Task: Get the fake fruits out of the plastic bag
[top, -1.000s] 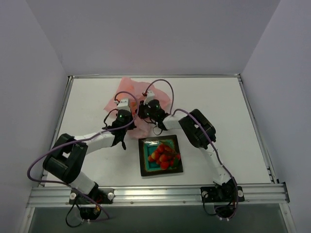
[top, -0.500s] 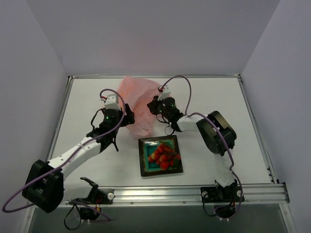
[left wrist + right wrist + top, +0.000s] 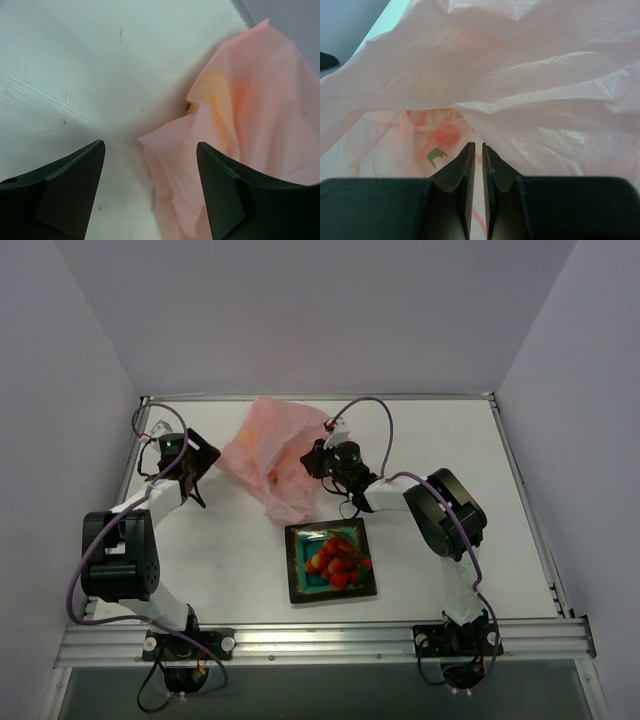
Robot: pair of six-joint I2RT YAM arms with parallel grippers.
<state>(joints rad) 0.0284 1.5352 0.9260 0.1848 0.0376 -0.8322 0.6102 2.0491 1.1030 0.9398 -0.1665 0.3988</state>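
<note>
The pink plastic bag stands raised behind the teal dish. My right gripper is shut on a fold of its right side; thin pink film runs between the nearly closed jaws. Inside the bag a red fruit with a green leaf shows through the plastic, and a yellow-orange shape shows through its wall. A cluster of red strawberries lies in the dish. My left gripper is open at the far left; its fingers straddle the bag's edge without touching it.
The square teal dish with a dark rim sits near the table's front centre. The left arm is folded along the left edge of the table. Metal rails border the table's sides and front.
My left gripper opened, let go of the bag and swung away to the far left. The right gripper kept its hold, and the bag now stands taller and more spread out.
</note>
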